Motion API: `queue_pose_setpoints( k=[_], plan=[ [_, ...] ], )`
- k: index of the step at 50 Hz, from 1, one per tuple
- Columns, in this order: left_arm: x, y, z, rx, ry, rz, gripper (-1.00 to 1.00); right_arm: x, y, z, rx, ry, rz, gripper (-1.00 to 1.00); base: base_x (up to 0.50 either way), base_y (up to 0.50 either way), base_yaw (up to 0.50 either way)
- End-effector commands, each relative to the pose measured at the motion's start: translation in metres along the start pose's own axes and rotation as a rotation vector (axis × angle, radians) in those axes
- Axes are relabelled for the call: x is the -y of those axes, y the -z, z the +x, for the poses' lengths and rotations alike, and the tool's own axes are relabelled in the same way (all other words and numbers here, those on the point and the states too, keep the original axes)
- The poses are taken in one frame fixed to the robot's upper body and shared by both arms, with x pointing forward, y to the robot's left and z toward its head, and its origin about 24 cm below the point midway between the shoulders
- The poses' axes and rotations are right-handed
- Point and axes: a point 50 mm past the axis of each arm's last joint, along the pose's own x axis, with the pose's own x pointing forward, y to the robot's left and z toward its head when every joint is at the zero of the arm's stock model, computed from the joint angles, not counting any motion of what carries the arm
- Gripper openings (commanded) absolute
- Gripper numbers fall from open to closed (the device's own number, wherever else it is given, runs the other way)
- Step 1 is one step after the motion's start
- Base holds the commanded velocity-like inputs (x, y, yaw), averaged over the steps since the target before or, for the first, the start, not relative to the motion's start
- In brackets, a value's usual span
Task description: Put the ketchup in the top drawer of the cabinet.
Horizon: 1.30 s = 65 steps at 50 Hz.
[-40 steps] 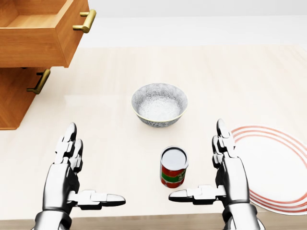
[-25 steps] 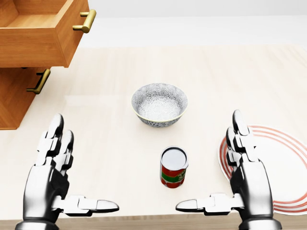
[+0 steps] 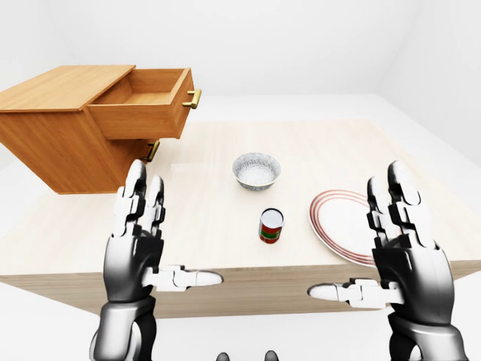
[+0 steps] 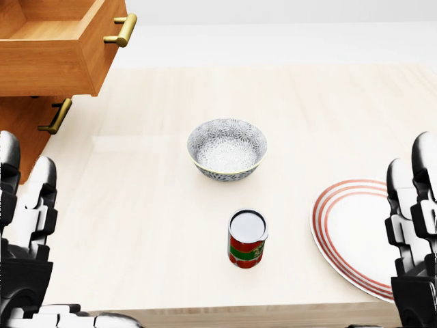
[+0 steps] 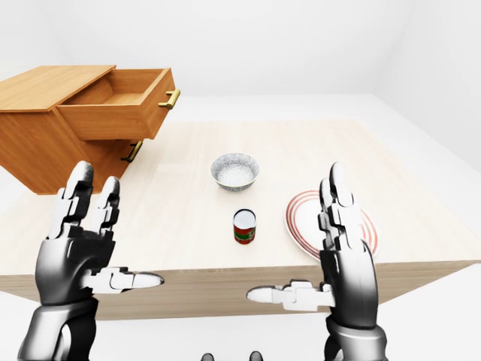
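Note:
The ketchup (image 4: 247, 239) is a small red can with a green band and a white lid. It stands upright on the light wooden table (image 4: 150, 205), near the bottom edge in the head view. The wooden cabinet (image 3: 52, 139) sits at the table's left, and its top drawer (image 3: 143, 105) is pulled open and looks empty. My left hand (image 3: 173, 226) and right hand (image 3: 357, 233) are both open and empty, palms facing each other. They are raised off the table's near edge, one well to each side of the can, and touch nothing.
A patterned grey bowl (image 4: 227, 149) stands just above the can in the head view. A white plate with red rings (image 4: 351, 232) lies to the can's right. The cabinet's lower drawer (image 4: 27, 133) is shut, with a brass handle (image 4: 56, 116).

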Motion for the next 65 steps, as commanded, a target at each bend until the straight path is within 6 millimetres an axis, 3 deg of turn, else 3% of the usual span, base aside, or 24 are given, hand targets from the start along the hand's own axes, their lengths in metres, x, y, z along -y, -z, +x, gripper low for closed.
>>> queue_pose_setpoints(
  k=[1, 9, 46, 54, 65],
  plan=[
    [-0.002, -0.017, -0.004, 0.064, -0.003, -0.019, 1.0, 0.009, -0.01, -0.011, -0.001, 0.019, 0.004, 1.0, 0.0, 0.0, 0.0],
    [-0.002, -0.028, -0.01, 0.099, 0.009, -0.03, 1.0, 0.011, -0.01, -0.011, -0.002, 0.006, 0.009, 1.0, 0.36, 0.0, 0.0],
    [-0.005, -0.037, -0.012, 0.141, 0.006, -0.036, 1.0, 0.017, 0.001, -0.011, -0.048, 0.039, -0.027, 1.0, 0.5, 0.0, 0.0],
    [-0.005, -0.038, -0.012, 0.15, 0.005, -0.037, 1.0, 0.017, 0.004, -0.012, -0.075, 0.037, -0.064, 1.0, 0.0, 0.0, 0.0],
    [-0.006, -0.041, -0.013, 0.16, 0.002, -0.043, 1.0, 0.015, 0.003, -0.011, -0.07, 0.028, -0.071, 1.0, 0.0, 0.5, 0.0]
  ],
)
